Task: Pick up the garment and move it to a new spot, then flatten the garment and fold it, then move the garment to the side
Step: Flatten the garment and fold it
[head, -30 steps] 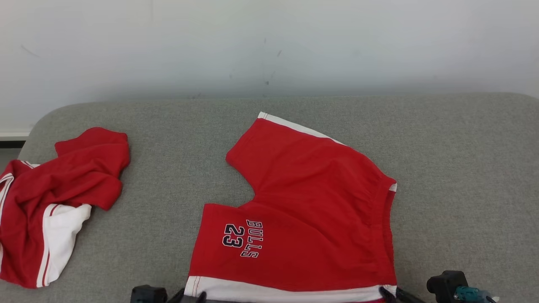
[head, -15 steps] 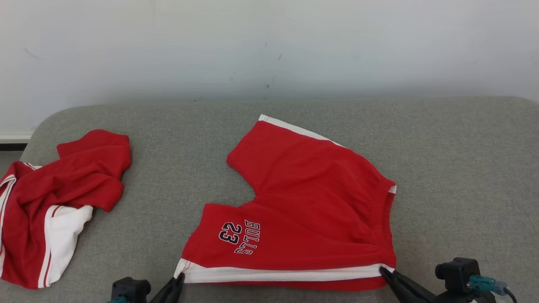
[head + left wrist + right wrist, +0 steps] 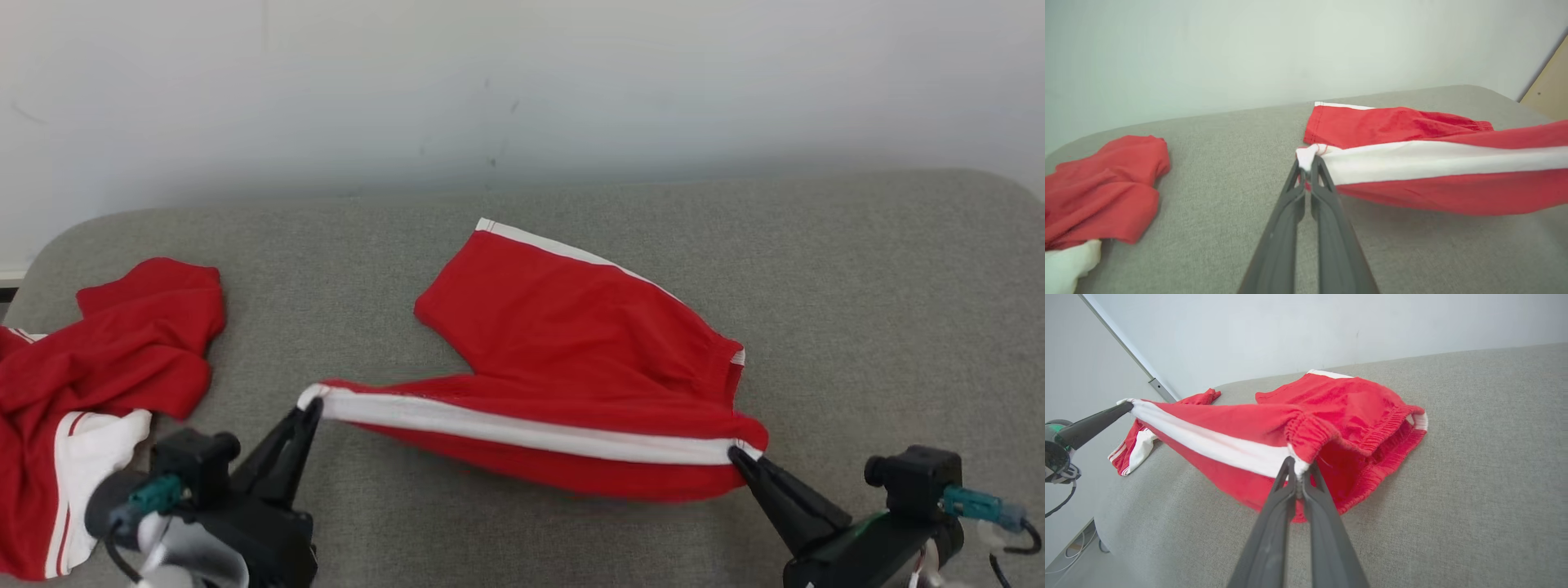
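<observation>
Shorts (image 3: 588, 335) lie in the middle of the grey desk (image 3: 898, 286), their far leg flat and smooth on the cloth, so the pick-up, the move and the flattening look done. The fold looks to be just under way. The near edge, marked by the white stripe (image 3: 522, 429), is raised off the desk and drawn taut between the two arms. The left fingers (image 3: 286, 453) are pressed together, pinching the hem corner of that stripe, as the left wrist view confirms (image 3: 1290, 212). The right fingers (image 3: 771, 490) are likewise closed, gripping the waistband end, where the elastic bunches just above their tips (image 3: 1280, 506). Below the stripe the red cloth sags but hangs clear of the desk. What seems left: carry the raised edge over onto the far leg, lay it down square, perhaps fold once more, then shift the shorts aside. A second garment (image 3: 122, 351) lies crumpled at the left end of the desk, well apart.
</observation>
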Controlling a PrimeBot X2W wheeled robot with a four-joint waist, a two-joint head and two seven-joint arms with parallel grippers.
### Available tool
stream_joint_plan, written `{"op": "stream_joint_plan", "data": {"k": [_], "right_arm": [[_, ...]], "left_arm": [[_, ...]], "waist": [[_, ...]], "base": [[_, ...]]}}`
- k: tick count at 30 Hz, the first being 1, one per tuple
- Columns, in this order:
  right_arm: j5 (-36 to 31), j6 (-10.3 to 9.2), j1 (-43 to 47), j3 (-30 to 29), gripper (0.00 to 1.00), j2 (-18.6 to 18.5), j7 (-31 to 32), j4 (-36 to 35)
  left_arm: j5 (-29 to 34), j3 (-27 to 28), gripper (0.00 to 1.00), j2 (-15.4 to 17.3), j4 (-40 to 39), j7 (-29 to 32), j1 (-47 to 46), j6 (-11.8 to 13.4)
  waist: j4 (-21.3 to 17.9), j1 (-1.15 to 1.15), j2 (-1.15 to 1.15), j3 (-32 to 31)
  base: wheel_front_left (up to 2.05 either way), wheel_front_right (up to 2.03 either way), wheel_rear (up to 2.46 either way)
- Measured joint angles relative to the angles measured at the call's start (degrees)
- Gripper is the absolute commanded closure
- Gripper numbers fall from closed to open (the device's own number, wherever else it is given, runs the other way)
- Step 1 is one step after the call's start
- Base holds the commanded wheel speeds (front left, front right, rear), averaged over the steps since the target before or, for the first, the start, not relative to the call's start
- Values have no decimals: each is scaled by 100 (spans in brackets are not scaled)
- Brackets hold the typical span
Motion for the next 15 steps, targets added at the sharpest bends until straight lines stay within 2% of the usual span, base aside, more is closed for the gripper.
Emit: {"op": "stream_joint_plan", "data": {"k": [6, 15], "right_arm": [[-10, -27, -599, -26, 100, 70, 190, -7], [31, -93, -1761, 102, 100, 579, 546, 422]], "left_arm": [[-46, 25, 100, 230, 68, 290, -809, -236], [-218, 76, 100, 527, 523, 820, -2204, -381]], "waist": [[-155, 0, 0, 226], [-513, 1, 0, 746]], "base": [[0, 0, 0], [0, 0, 0]]}}
